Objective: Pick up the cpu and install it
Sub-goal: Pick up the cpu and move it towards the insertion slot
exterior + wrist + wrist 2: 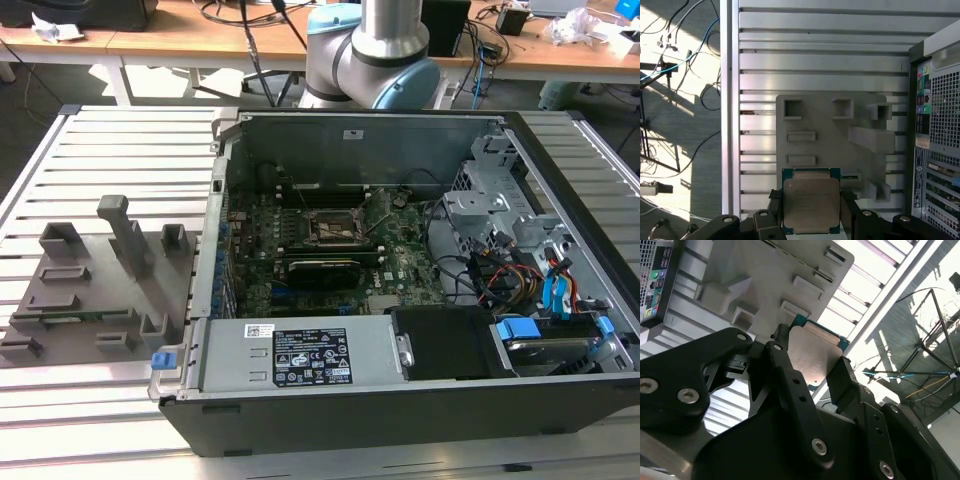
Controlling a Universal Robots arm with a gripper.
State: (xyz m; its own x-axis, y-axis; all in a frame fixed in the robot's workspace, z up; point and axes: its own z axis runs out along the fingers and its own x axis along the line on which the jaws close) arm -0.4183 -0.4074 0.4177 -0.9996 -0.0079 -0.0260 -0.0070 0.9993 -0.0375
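Note:
My gripper is shut on the cpu, a flat square chip with a silver-grey metal top and a green rim, held by two opposite edges between the black fingers. In the second wrist view the same cpu sits clamped in the gripper. It hangs well above the grey plastic fixture on the slatted table. In the exterior view the black motherboard socket lies open inside the computer case, and the arm rises behind the case.
The grey fixture with upright blocks stands on the slatted table at the exterior view's left of the case. Cables, drive bays and a power supply crowd the case interior. The case's rear panel borders the fixture.

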